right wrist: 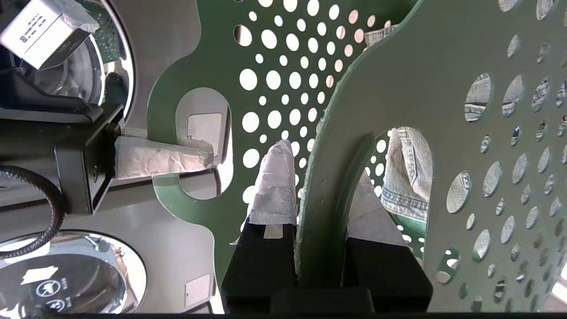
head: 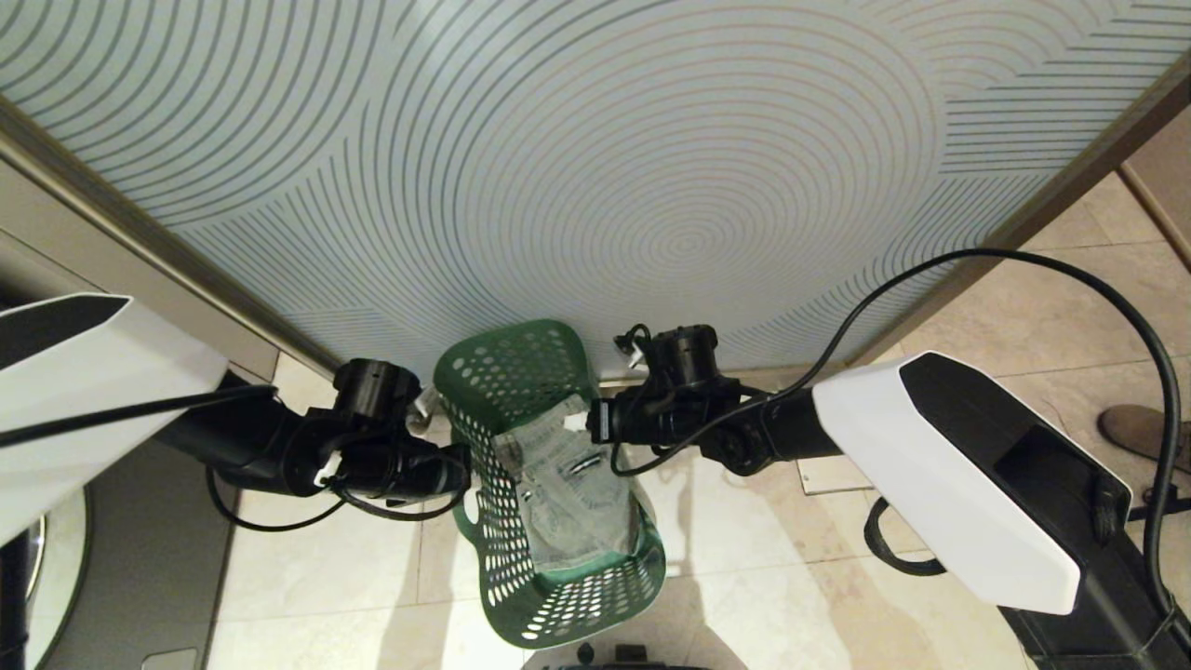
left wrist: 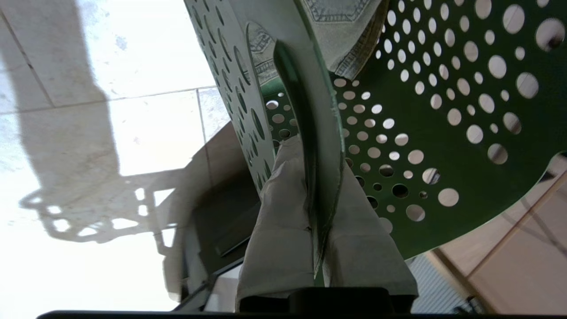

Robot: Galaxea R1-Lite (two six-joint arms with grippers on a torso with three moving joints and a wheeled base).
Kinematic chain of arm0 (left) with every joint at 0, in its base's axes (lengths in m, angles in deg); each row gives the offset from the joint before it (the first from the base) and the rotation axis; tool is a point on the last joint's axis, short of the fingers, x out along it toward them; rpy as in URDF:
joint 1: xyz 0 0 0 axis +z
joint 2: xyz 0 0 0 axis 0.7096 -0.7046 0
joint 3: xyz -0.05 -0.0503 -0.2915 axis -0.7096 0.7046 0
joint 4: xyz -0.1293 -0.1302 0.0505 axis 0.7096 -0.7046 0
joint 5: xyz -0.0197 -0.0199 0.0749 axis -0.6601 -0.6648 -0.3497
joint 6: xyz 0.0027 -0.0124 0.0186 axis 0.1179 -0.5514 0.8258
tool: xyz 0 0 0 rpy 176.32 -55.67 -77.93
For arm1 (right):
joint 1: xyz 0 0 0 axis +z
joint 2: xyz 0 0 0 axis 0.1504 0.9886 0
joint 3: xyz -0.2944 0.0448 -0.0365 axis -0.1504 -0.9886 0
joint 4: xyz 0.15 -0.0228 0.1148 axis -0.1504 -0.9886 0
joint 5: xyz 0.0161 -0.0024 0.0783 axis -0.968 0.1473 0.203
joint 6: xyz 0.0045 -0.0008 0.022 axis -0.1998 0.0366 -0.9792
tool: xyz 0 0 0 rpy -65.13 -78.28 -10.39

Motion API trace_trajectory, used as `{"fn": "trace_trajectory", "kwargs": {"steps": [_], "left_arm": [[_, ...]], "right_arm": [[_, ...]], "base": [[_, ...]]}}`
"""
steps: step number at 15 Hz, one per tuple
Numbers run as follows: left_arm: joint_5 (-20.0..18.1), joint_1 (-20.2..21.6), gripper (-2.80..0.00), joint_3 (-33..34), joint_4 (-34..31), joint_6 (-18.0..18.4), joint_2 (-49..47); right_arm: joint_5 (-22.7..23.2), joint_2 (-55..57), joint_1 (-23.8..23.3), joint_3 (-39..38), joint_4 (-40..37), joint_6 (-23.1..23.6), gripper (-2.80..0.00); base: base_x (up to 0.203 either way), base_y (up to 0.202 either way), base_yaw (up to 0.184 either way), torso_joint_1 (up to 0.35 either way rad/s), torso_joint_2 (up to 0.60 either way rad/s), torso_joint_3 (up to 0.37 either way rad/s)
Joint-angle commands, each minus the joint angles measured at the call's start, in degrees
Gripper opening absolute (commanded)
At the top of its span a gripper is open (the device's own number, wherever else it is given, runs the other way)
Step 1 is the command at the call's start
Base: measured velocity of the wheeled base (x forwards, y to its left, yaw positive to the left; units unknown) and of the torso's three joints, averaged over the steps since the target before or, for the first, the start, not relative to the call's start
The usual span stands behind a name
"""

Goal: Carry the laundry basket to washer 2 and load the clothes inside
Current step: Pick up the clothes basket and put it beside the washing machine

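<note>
Head view: laundry basket (head: pixel 521 558) held above the tiled floor (head: pixel 744 558), clothes (head: pixel 568 493) inside, left end effector (head: pixel 462 476) and right end effector (head: pixel 592 421) each clamped narrow on a side rim. Patterned wall panel (head: pixel 595 140) stands close ahead; grey washer front (head: pixel 149 540) at left, shoe (head: pixel 1140 430) at right.

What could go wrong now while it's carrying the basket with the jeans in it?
The laundry basket hangs only from thin wall edges pinched by the left gripper and right gripper, so uneven arm motion might let it slip. It is tilted, so the clothes may slide out.
</note>
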Motion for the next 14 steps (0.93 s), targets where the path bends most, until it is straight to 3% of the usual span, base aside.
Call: {"fn": "trace_trajectory", "kwargs": {"steps": [1,5,14], "left_arm": [[-0.2,0.0,-2.8,1.5,-0.1,2.0,1.5],[0.0,0.1,-2.8,4.4,-1.8,3.4,2.3],[0.0,0.7,-2.8,4.5,-4.2,3.7,4.4]], "right_arm": [[0.1,-1.3,1.0,-0.7,0.0,-0.2,-2.8],[-0.1,-2.5,1.9,-1.5,-0.2,0.0,-2.8],[-0.1,-3.2,2.0,-1.3,-1.1,0.0,-2.8]], "base": [[0.0,0.0,0.0,0.0,0.0,0.0],[0.0,0.0,0.0,0.0,0.0,0.0],[0.0,0.0,0.0,0.0,0.0,0.0]]}}
